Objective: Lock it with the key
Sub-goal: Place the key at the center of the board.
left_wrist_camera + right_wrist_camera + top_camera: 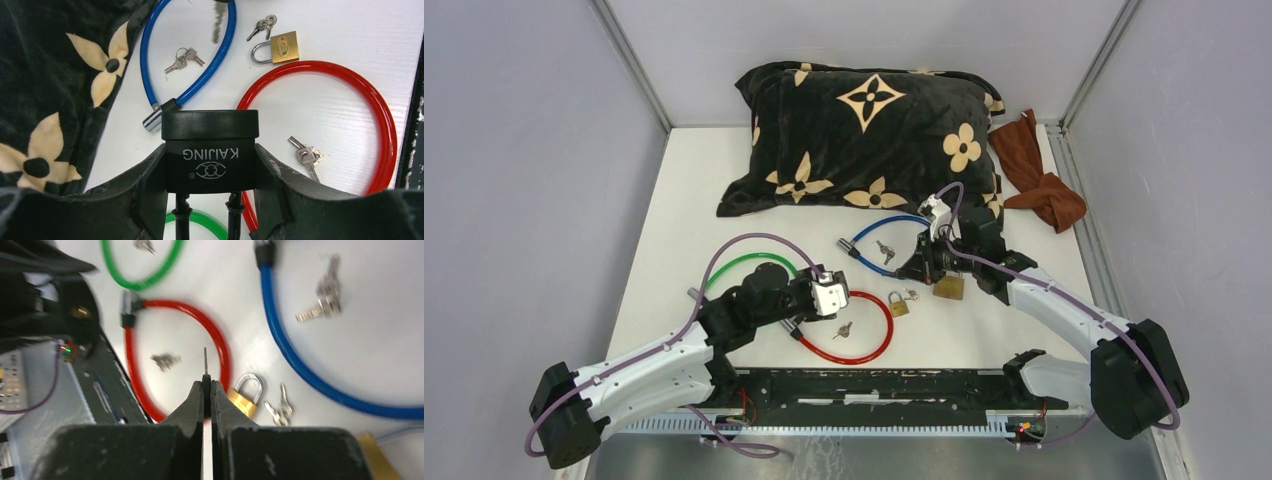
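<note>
I count three cable locks: green cable [749,258] left of centre, red cable [890,322] lower centre, blue cable [894,218] mid-frame. Two brass padlocks sit right of centre: small padlock [898,303] and larger padlock [949,288]. There are four loose key bunches [165,360], one single key [205,357], one pillow [864,130] and one brown cloth [1039,175].

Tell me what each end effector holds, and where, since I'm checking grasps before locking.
Left end effector clamps the black lock body by its two sides. Right end effector pinches a key by its rear, blade tip sticking out.
</note>
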You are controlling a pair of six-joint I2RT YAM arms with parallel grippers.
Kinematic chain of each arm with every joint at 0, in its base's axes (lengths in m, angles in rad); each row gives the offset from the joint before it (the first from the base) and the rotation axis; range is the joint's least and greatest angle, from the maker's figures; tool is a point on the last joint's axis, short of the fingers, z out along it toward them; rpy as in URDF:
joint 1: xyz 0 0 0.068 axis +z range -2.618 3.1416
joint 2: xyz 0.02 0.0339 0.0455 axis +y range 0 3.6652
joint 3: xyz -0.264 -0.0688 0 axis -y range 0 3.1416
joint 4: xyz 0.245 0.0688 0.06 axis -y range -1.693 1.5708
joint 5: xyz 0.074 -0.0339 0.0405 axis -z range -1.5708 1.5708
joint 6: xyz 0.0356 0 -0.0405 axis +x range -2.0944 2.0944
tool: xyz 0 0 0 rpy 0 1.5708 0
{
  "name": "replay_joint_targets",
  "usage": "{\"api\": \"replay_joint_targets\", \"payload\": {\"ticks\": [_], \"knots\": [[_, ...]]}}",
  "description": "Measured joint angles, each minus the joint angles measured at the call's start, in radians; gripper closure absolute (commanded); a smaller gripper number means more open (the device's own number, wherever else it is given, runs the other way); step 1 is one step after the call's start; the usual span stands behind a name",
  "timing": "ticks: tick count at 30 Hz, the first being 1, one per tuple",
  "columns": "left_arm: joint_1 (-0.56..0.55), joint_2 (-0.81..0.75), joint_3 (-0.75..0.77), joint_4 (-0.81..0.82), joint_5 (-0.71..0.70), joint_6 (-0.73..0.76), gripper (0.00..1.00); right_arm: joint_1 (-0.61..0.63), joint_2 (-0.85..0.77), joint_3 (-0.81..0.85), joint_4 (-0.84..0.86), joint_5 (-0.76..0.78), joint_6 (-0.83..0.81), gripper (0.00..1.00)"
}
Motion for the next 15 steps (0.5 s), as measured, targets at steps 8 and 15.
{"api": "replay_joint_targets", "payload": {"ticks": [8, 15], "knots": [[0.0, -0.036, -0.001, -0.007, 0.003, -0.037, 0.98, 0.0, -0.003, -0.08, -0.272, 0.128, -0.108, 1.0], [0.0, -0.047, -0.002, -0.007, 0.011, -0.052, 0.98, -0.002, -0.036, -0.113, -0.357, 0.148, -0.136, 0.51]]}}
